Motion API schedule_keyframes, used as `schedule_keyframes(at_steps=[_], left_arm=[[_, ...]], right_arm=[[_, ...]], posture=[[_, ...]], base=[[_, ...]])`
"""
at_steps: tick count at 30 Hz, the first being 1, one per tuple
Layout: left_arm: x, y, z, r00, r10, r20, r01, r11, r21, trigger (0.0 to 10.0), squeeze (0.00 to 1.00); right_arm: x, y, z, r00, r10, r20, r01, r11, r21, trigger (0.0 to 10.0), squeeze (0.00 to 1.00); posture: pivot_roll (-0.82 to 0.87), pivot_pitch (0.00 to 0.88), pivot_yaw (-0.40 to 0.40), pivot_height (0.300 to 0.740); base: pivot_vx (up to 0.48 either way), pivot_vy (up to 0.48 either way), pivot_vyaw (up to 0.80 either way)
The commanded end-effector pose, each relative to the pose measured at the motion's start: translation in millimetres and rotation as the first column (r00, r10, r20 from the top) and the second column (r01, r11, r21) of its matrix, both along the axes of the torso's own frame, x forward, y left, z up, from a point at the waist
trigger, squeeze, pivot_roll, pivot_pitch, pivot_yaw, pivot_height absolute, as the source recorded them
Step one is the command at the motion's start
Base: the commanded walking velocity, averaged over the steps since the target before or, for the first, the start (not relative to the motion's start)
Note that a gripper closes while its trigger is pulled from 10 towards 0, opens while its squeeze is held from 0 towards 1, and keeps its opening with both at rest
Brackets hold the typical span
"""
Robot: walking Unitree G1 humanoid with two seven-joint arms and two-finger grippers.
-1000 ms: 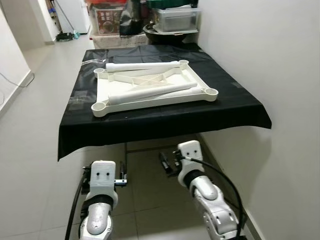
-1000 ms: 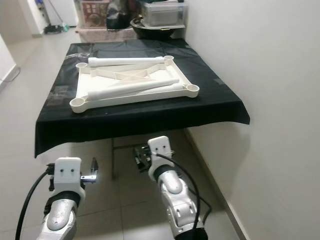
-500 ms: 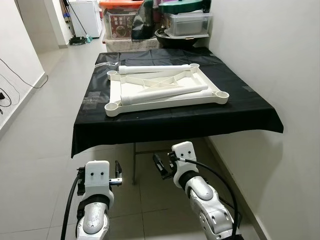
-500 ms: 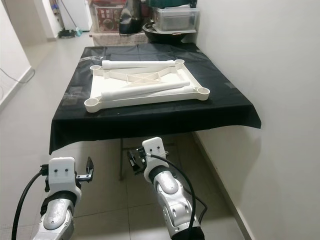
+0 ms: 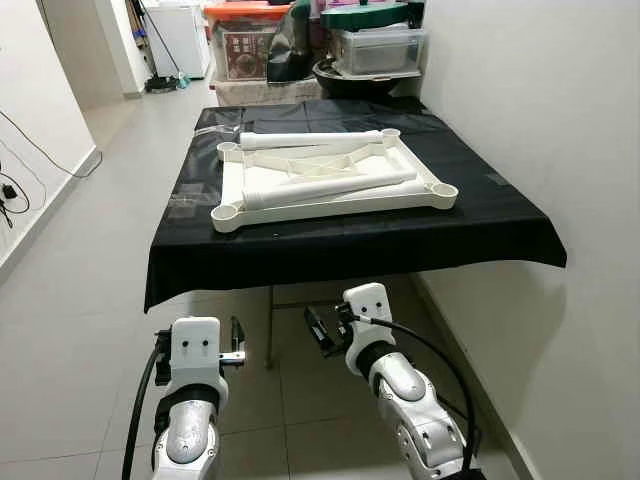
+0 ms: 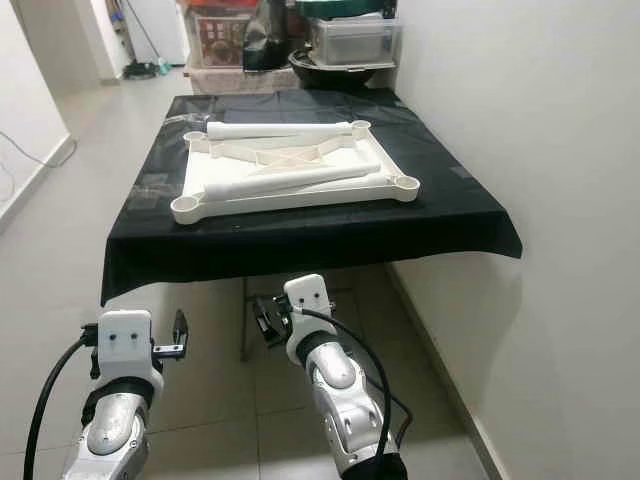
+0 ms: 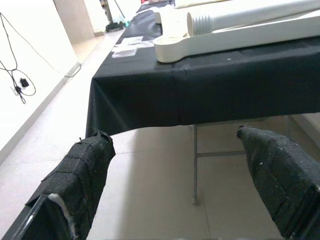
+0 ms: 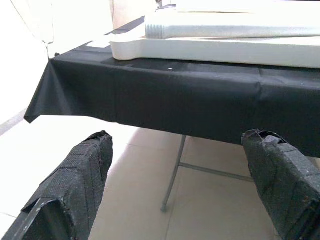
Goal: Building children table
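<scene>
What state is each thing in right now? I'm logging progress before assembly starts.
White tabletop: upside down on the black-covered table, no legs fitted.
Table legs: loose, lying flat on the tabletop.
Left gripper: open, empty, just above table height.
Right gripper: open, empty, just above table height.

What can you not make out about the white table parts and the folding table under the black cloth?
- White tabletop: the face lying on the black cloth is hidden.
- White legs: the count is unclear, since they overlap.
- Folding table frame: the cloth hides most of it.
</scene>
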State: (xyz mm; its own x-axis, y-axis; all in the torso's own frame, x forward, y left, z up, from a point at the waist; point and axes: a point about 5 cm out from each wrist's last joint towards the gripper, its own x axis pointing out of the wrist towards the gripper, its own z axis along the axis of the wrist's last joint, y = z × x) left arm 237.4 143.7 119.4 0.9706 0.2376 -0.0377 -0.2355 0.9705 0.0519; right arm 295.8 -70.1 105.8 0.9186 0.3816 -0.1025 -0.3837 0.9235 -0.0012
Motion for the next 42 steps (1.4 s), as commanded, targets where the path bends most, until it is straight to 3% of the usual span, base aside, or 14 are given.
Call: schedule_keyframes(at_steps=[1,10,20,42], left_arm=[[1.9,1.3,1,1.0,0.006,0.007,-0.006,1.0,-0.004,10.0,0.0],[1.9,1.7,4,1.0,0.01,0.02,-0.01,1.0,-0.015,10.0,0.0],[6.0,7.3,18,0.997,0.028,0.075,-0.028,1.0,0.003,10.0,0.0],[5.6,5.4,17,0.997,0.016,0.076,-0.018,1.0,0.017,10.0,0.0]], right_arm=[[1.3,2.2,0,1.0,0.004,-0.001,-0.004,1.0,0.011,10.0,0.0],[1.8,1.8,2,1.0,0.002,0.018,-0.002,1.0,0.011,10.0,0.0],[5.3,0.0,32,0.983,-0.003,0.186,0.0,1.0,0.016,10.0,0.0],[11.0,-8.3,33,0.978,-0.065,0.198,0.06,0.998,0.029,10.0,0.0]], posture=[[0.04,0.0,0.014,0.74],[0.05,0.0,0.01,0.74],[0.05,0.0,0.01,0.74],[0.05,0.0,0.006,0.74]], base=[[0.0,0.0,0.0],[0.117,0.0,0.0],[0.286,0.0,0.0],[0.304,0.0,0.0]])
